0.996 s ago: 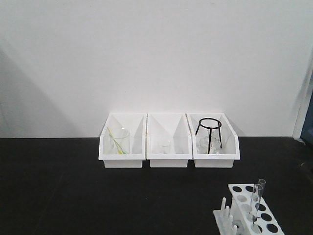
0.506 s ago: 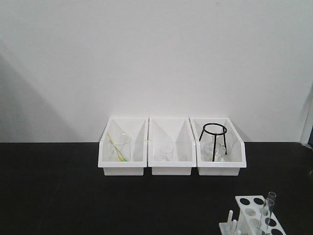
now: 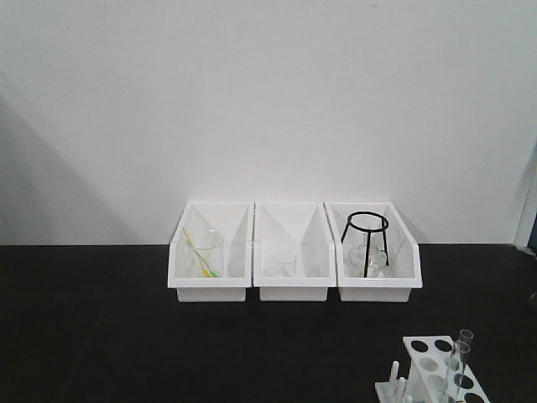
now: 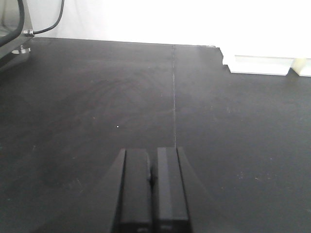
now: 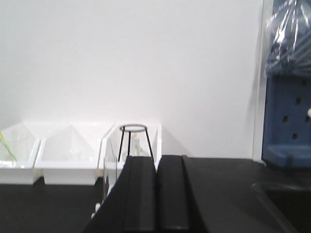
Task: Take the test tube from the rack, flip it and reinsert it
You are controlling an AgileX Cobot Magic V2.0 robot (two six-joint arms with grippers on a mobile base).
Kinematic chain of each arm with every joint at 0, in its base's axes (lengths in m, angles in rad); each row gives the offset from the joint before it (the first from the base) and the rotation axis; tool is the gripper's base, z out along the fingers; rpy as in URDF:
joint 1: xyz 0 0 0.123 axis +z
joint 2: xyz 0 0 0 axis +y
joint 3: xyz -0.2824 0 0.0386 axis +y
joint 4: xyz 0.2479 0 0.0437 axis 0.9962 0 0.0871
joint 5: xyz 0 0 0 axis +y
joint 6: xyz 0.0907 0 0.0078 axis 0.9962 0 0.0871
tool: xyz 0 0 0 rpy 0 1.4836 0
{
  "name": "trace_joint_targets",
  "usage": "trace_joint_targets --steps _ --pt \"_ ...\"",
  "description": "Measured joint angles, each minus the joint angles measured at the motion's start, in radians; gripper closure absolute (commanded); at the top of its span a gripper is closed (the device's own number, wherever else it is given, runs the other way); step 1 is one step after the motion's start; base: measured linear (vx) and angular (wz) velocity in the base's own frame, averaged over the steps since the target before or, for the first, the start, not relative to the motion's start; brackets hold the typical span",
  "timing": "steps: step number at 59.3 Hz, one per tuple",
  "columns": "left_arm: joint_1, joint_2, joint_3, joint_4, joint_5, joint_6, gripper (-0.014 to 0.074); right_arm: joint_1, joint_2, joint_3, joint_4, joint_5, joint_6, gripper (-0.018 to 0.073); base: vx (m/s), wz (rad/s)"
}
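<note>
The small white rack (image 3: 432, 369) stands at the table's bottom right in the front view, partly cut off by the frame, with upright pegs (image 3: 395, 374) on its left side. A clear test tube (image 3: 459, 354) stands upright in one of its holes. Neither gripper shows in the front view. In the left wrist view my left gripper (image 4: 152, 189) is shut and empty above bare black table. In the right wrist view my right gripper (image 5: 156, 194) is shut and empty. The tube (image 5: 108, 174) and a rack peg (image 5: 97, 208) show just left of its fingers.
Three white open-fronted bins (image 3: 294, 290) stand in a row against the back wall: the left holds a beaker with a yellow-green stick (image 3: 202, 256), the middle a small glass, the right a black wire tripod (image 3: 367, 239). A blue frame (image 5: 286, 121) stands at the far right.
Earlier the front view shifted: bins and rack slid down and to the right in the frame, so less of the rack shows. Nothing on the table has moved.
</note>
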Motion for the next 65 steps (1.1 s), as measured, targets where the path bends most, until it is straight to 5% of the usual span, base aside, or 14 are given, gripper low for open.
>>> trace_joint_targets --steps 17,32,53,65 --pt "0.0 0.0 0.0 0.0 0.0 0.0 0.0602 0.0 0.178 -0.251 -0.009 0.177 0.009 0.0564 0.0 0.0" --pt "0.0 0.0 0.0 0.0 0.0 0.0 0.0602 0.0 0.405 -0.297 -0.009 0.209 0.015 0.051 0.0 0.0" --pt "0.0 0.0 0.0 0.0 0.0 0.0 0.0602 0.0 0.695 -0.298 -0.009 0.131 0.035 0.0105 0.0 0.0" --pt "0.0 0.0 0.0 0.0 0.0 0.0 0.0602 0.0 0.858 -0.298 -0.014 -0.06 0.039 0.0017 0.0 0.0"
